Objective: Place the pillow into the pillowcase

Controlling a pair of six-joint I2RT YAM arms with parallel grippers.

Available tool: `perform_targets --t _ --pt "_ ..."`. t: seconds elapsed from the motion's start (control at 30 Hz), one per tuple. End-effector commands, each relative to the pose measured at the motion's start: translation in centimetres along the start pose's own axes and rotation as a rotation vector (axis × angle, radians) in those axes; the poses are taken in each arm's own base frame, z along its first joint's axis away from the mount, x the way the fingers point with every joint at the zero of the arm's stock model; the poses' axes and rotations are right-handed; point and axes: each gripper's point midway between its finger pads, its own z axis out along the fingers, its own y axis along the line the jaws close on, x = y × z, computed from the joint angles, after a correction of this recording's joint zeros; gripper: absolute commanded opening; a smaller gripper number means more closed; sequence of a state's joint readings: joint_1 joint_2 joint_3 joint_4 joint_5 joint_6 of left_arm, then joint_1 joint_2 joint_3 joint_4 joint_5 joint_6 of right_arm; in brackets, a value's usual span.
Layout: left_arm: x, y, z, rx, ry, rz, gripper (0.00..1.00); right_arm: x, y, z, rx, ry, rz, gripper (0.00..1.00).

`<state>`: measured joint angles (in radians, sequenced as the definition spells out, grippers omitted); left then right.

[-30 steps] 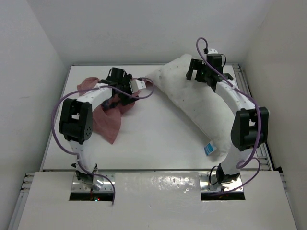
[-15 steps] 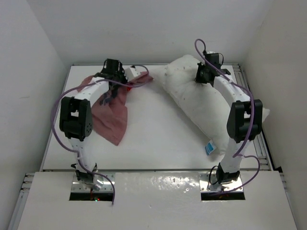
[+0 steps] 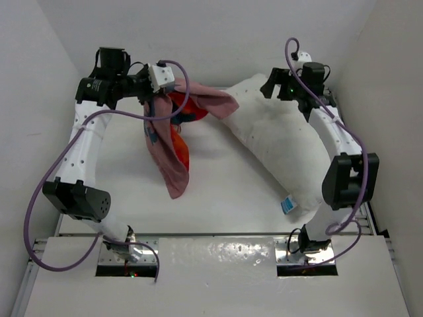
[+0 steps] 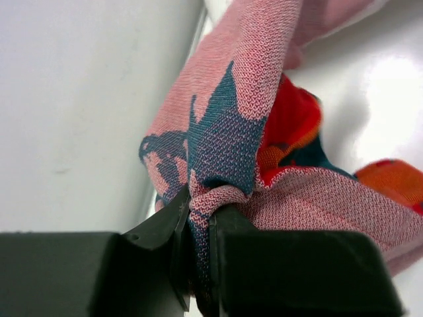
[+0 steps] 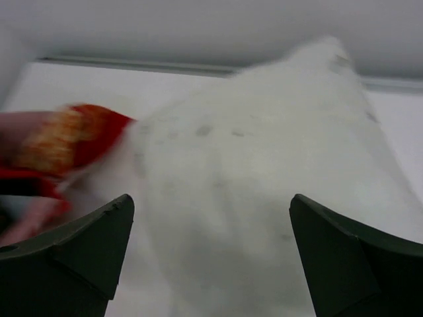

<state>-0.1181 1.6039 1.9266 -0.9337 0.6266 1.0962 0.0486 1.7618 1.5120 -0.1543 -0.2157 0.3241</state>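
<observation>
My left gripper (image 3: 157, 100) (image 4: 201, 208) is raised over the table's far left and is shut on a bunched fold of the pillowcase (image 3: 168, 155) (image 4: 251, 99). The cloth hangs from the gripper, dull pink with dark blue print outside and red-orange inside. One flap reaches right onto the pillow's far corner. The plump white pillow (image 3: 284, 152) (image 5: 264, 165) lies diagonally along the right side of the table. Above the pillow's far end my right gripper (image 3: 274, 88) (image 5: 210, 198) is wide open with nothing between its fingers. The right wrist view shows a red edge of the pillowcase (image 5: 66, 142) at the left.
The white table (image 3: 218, 191) is enclosed by white walls on the left, back and right, and both grippers are close to the back wall. A small blue tag (image 3: 288, 205) sticks out at the pillow's near end. A metal rail (image 3: 367, 211) runs along the table's right edge.
My left gripper shut on the pillowcase and lifted it off the table, so it now hangs. My right gripper closed on the pillow's far end, then opened and rose off it.
</observation>
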Motion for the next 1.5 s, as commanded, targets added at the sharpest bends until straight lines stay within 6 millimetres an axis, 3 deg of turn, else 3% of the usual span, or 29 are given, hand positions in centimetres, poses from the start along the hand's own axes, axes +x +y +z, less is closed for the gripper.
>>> perform_targets --t 0.0,0.1,0.2,0.27,0.37,0.4,0.43,0.53,0.6,0.67,0.7,0.73,0.8,0.83,0.9,0.93,0.97,1.03,1.07,1.1,1.17,1.23,1.3,1.33,1.47 --pt "-0.1 -1.2 -0.5 0.023 -0.062 -0.073 0.00 -4.5 12.0 -4.9 -0.550 -0.171 -0.135 0.99" --pt "0.0 -0.6 -0.3 -0.025 -0.071 -0.124 0.00 -3.3 16.7 -6.9 -0.786 -0.114 -0.130 0.99" --pt "0.0 -0.2 -0.2 -0.048 -0.079 -0.153 0.00 -3.4 19.0 -8.1 -0.925 -0.107 -0.097 0.98" --pt "0.0 -0.4 0.1 -0.043 -0.084 -0.151 0.00 -2.3 20.9 -9.1 -1.022 -0.054 -0.063 0.97" --pt "-0.2 -0.2 0.5 -0.043 -0.100 -0.148 0.00 1.1 23.1 -6.9 -0.985 0.016 -0.119 0.98" --pt "-0.2 -0.1 0.6 -0.045 -0.103 -0.147 0.00 3.9 23.0 -5.3 -0.953 0.092 -0.147 0.99" --pt "-0.2 -0.1 0.7 -0.044 -0.106 -0.147 0.00 5.2 24.0 -4.7 -0.943 0.121 -0.157 0.99" --pt "-0.2 -0.2 0.7 -0.036 -0.112 -0.141 0.00 6.7 24.6 -2.5 -0.903 0.163 -0.109 0.99" --pt "-0.2 -0.6 0.5 -0.025 -0.113 -0.133 0.00 6.7 24.8 -1.0 -0.850 0.144 -0.070 0.99" --pt "-0.1 -0.7 0.6 -0.023 -0.117 -0.140 0.00 6.9 26.2 -0.8 -0.908 0.157 -0.034 0.87" --pt "0.0 -0.7 0.6 -0.027 -0.117 -0.153 0.00 7.1 27.1 -1.0 -0.945 0.168 -0.031 0.76" --pt "-0.1 -0.5 0.7 -0.037 -0.124 -0.156 0.00 6.9 27.6 -0.8 -0.963 0.169 -0.025 0.45" --pt "0.1 -0.3 0.6 -0.056 -0.126 -0.175 0.00 6.7 27.5 -0.6 -0.938 0.179 -0.011 0.14" --pt "0.3 -0.3 0.6 -0.064 -0.123 -0.184 0.13 6.6 27.0 -0.3 -0.908 0.175 -0.009 0.00" --pt "1.1 -0.8 0.8 -0.074 -0.100 -0.235 0.47 4.9 25.4 -0.2 -0.826 0.128 -0.001 0.00" --pt "2.0 -0.8 0.8 -0.089 -0.070 -0.246 0.77 4.4 24.6 -0.3 -0.797 0.111 0.005 0.00" --pt "2.4 -1.3 0.6 -0.093 -0.050 -0.247 0.89 2.4 24.2 -1.4 -0.777 0.057 -0.001 0.00" --pt "6.2 -4.5 1.3 -0.033 0.064 -0.239 1.00 0.0 22.3 -2.0 -0.714 -0.008 -0.004 0.00" --pt "7.5 -5.9 1.4 -0.007 0.105 -0.224 1.00 -1.7 22.5 -3.6 -0.715 -0.055 -0.038 0.00" --pt "11.0 -8.5 1.9 0.033 0.210 -0.233 1.00 -2.6 22.1 -4.2 -0.704 -0.078 -0.053 0.00" --pt "14.2 -10.6 2.3 0.052 0.304 -0.258 1.00 -3.7 22.4 -6.0 -0.711 -0.120 -0.122 0.00" --pt "17.9 -13.2 2.7 0.072 0.411 -0.325 1.00 -3.8 22.1 -6.6 -0.692 -0.118 -0.148 0.00" --pt "19.9 -14.5 2.9 0.068 0.474 -0.366 1.00 -4.7 21.9 -7.5 -0.672 -0.150 -0.161 0.00" --pt "21.3 -16.3 3.4 0.097 0.510 -0.394 1.00 -5.0 21.6 -7.6 -0.656 -0.159 -0.155 0.00" --pt "22.6 -20.1 5.2 0.158 0.536 -0.446 1.00 -6.3 21.1 -8.3 -0.639 -0.195 -0.158 0.00"
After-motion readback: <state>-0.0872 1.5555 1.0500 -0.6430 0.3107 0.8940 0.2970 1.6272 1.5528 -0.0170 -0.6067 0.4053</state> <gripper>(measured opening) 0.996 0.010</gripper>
